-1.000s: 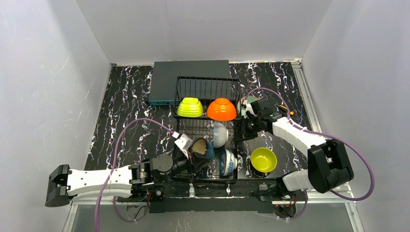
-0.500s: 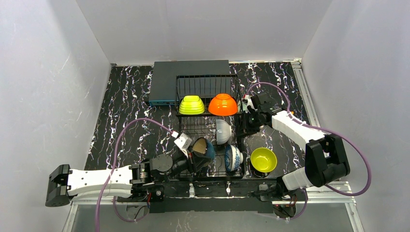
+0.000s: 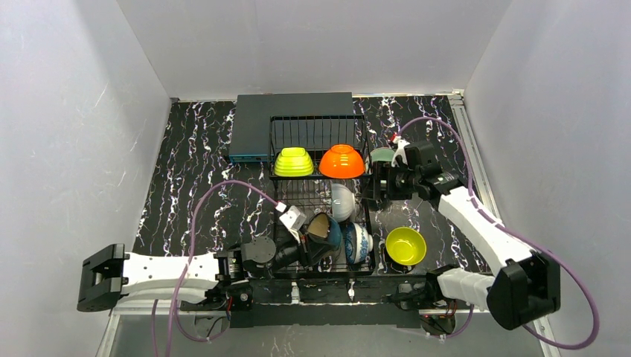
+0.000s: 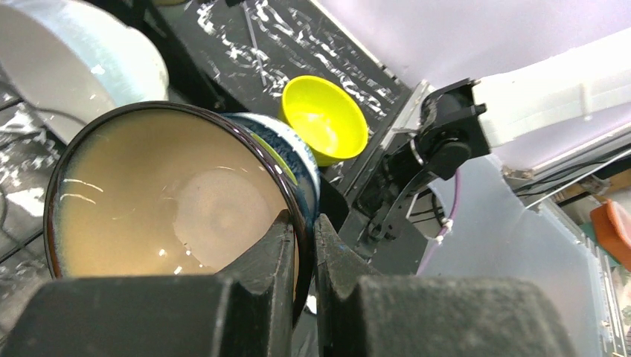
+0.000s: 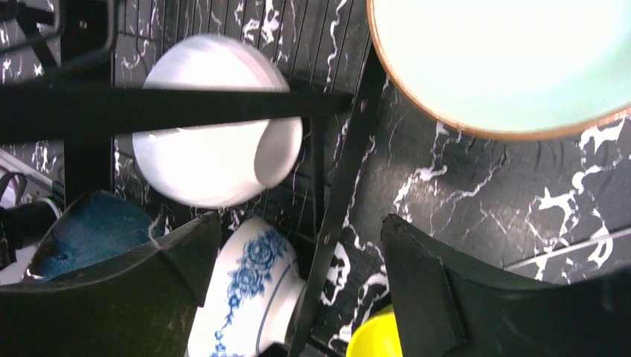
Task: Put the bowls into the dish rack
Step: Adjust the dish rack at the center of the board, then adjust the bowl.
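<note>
My right gripper (image 5: 298,223) has sprung open since a second ago and its arm has drawn back. Its jaws now stand wide and hold nothing. The mint bowl (image 5: 506,59) sits just outside the rack's (image 3: 316,130) right side near the back corner. I cannot tell whether it leans on the wires. My left gripper (image 4: 301,223) has carried its load further over the rack's near left part. Its jaws are pinched shut on the rim of the dark bowl (image 4: 186,216), one finger inside and one outside.

I judge the job a little past halfway:
- **Back tier:** the lime bowl (image 3: 293,161) and orange bowl (image 3: 342,161) sit upside down.
- **Lower part:** the white bowl (image 5: 216,160) and flowered bowl (image 5: 249,297) stand on edge among the tines.
- **Still out:** the yellow bowl (image 3: 405,246) sits upright on the worktop (image 3: 193,163) beside the rack's near right corner, and the mint one also looks unloaded.

The dark bowl is glazed, glossy beige inside. The mint one has a brown rim. The lime one is ribbed. The rack is thin black wire, and the worktop is black with white veins.
</note>
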Controlling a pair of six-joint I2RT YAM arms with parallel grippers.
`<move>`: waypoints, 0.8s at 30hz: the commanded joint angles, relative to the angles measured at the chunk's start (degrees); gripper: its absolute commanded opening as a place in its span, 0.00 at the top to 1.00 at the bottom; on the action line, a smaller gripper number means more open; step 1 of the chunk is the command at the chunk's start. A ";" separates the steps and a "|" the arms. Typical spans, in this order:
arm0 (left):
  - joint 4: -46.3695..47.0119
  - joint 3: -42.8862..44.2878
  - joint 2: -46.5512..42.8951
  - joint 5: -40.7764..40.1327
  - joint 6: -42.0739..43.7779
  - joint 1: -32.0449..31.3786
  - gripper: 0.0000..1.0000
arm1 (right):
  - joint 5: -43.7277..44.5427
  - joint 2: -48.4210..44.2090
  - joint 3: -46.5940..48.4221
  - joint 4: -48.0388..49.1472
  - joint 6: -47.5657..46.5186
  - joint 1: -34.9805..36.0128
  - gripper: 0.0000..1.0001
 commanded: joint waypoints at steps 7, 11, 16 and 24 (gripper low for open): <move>26.46 -2.24 2.61 2.90 2.64 0.15 1.00 | -5.21 -12.00 -2.16 -3.79 3.72 0.64 0.01; 27.29 -1.60 3.43 5.91 5.02 0.15 1.00 | -12.65 -15.74 -4.88 -1.54 8.62 0.70 0.02; 28.55 -1.23 3.96 8.11 8.40 0.15 1.00 | -21.04 -21.70 -11.65 5.96 19.24 0.77 0.01; 29.45 -0.34 3.44 9.70 13.10 0.15 1.00 | -26.39 -29.68 -17.76 15.99 33.32 0.91 0.01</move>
